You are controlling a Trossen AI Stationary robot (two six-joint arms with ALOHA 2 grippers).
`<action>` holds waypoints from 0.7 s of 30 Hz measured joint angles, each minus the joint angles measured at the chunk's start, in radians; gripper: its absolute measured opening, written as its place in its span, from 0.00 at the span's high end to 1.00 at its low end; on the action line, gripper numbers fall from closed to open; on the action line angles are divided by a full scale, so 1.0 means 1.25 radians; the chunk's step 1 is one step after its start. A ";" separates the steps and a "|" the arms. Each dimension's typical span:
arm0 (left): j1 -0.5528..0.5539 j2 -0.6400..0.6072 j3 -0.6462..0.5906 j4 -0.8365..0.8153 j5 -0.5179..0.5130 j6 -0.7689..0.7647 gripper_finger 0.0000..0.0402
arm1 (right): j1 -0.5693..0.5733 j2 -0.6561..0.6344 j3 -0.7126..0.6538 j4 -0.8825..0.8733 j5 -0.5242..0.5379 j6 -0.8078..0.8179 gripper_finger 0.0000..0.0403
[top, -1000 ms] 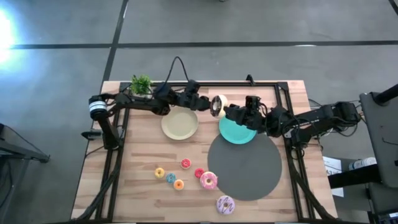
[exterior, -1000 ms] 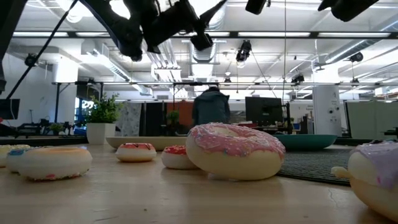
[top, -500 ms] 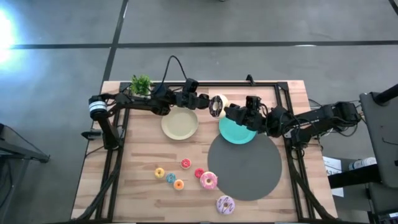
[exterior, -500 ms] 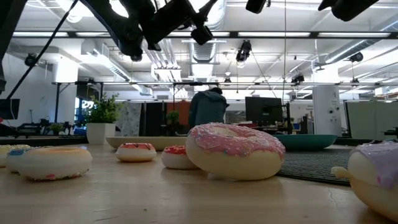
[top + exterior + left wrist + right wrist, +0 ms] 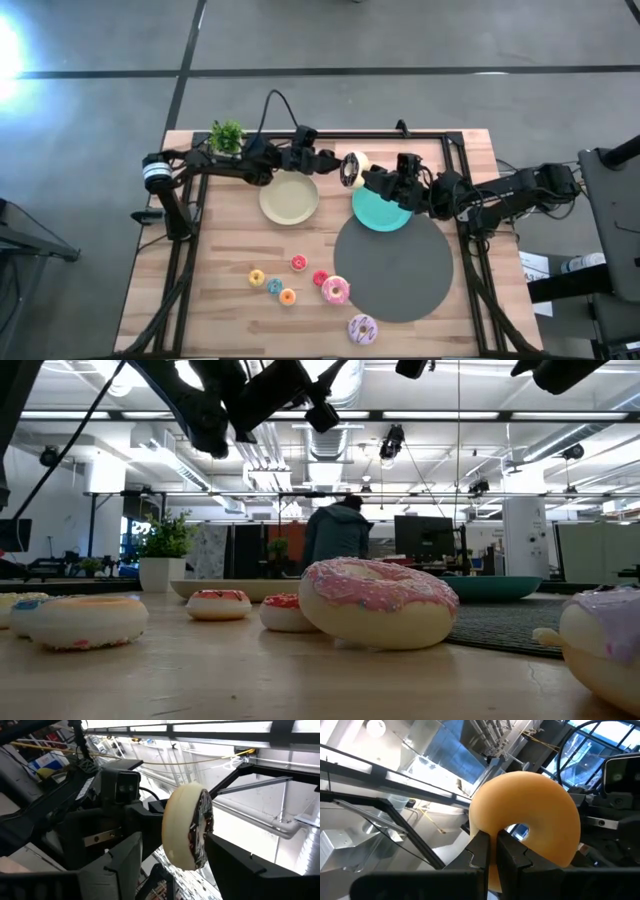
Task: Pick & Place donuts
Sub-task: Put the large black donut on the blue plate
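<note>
Up between the arms, above the table's far edge, the tan plastic ring donut with dark icing (image 5: 352,169) hangs pinched through its hole by the right gripper (image 5: 491,851). The left gripper (image 5: 172,862) straddles it, jaws wide apart. It looks light and soft; its rim seems the best hold.

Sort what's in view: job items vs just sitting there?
Job: brown donut shut in the right hand, held up between both arms; open left hand around it; pink donut; lilac donut; small donuts.

Lying about: beige plate, teal plate, grey mat, plant.
</note>
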State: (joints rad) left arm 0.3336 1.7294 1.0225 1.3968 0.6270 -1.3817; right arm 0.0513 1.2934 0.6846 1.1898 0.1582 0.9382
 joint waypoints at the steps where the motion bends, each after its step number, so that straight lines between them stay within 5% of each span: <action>1: -0.004 0.000 0.003 0.000 -0.005 0.000 0.52 | 0.000 0.000 0.000 -0.002 0.000 0.000 0.97; 21: -0.017 0.000 0.039 -0.028 -0.019 0.046 0.52 | 0.001 0.000 0.000 -0.003 -0.002 0.001 0.97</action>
State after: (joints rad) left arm 0.3126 1.7300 1.0714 1.3613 0.6037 -1.3239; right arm 0.0521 1.2934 0.6846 1.1858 0.1562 0.9394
